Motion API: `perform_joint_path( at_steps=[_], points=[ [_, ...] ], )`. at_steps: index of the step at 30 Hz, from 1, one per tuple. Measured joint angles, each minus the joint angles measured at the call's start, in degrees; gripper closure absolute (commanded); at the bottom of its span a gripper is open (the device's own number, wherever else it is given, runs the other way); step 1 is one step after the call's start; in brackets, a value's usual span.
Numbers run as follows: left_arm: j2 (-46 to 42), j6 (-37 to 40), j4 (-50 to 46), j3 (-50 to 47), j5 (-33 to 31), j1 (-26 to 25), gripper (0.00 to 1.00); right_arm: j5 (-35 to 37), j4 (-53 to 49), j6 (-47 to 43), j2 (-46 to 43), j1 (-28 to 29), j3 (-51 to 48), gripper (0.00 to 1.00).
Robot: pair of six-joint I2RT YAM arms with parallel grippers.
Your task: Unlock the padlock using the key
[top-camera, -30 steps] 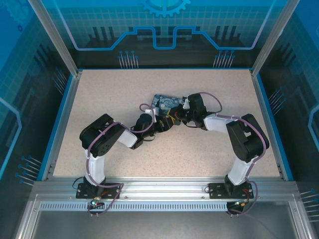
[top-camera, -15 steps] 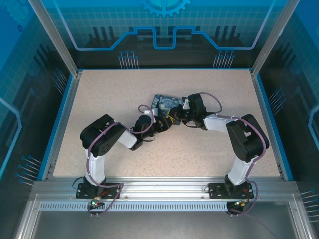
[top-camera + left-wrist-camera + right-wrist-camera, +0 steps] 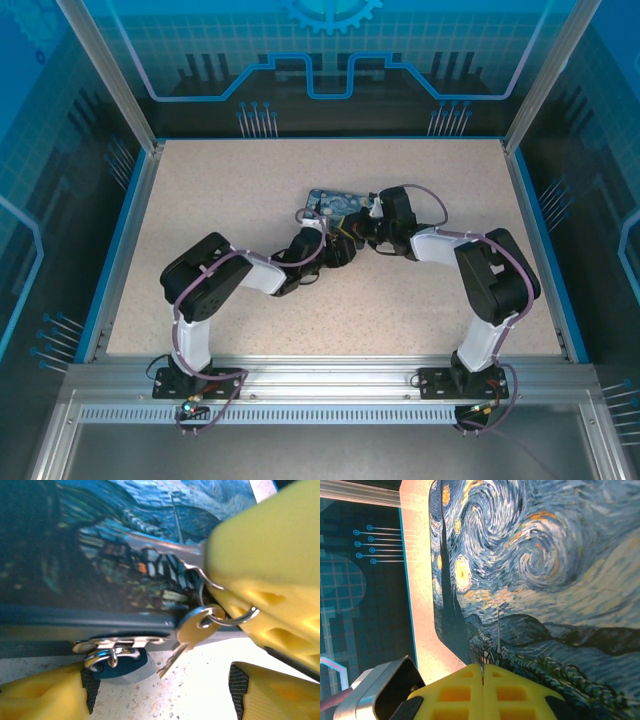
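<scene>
In the left wrist view the small bluish-grey padlock [image 3: 122, 670] hangs by its shackle from the metal hasp [image 3: 125, 641] on the front of the Starry Night box [image 3: 100, 555]. My left gripper [image 3: 160, 695] is open, and the padlock sits just inside its left pad [image 3: 90, 690]. My right gripper [image 3: 483, 672] is shut, its yellow fingers [image 3: 265, 565] holding a toothed key [image 3: 170, 555] against the box front. A ring [image 3: 235, 620] on it dangles a second key [image 3: 192, 630] to the right of the padlock. From above, both grippers [image 3: 335, 248] [image 3: 355, 232] meet at the box's near side.
The box [image 3: 335, 203] lies mid-table on the speckled tabletop [image 3: 220, 200], its printed lid [image 3: 545, 555] close under the right wrist. Blue-edged walls [image 3: 130, 230] ring the table. The two arms crowd the area in front of the box.
The left arm's wrist has swung right and turned, its gripper hardly shifting from its place. The right arm and the box have held still.
</scene>
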Motion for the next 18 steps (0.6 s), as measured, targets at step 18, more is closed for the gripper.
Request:
perform_joint_path(
  at_steps=[18],
  points=[
    [2.25, -9.92, 17.70, -5.64, 10.45, 2.03, 0.30, -1.73, 0.20, -0.02, 0.26, 0.02, -0.02, 1.00]
  ],
)
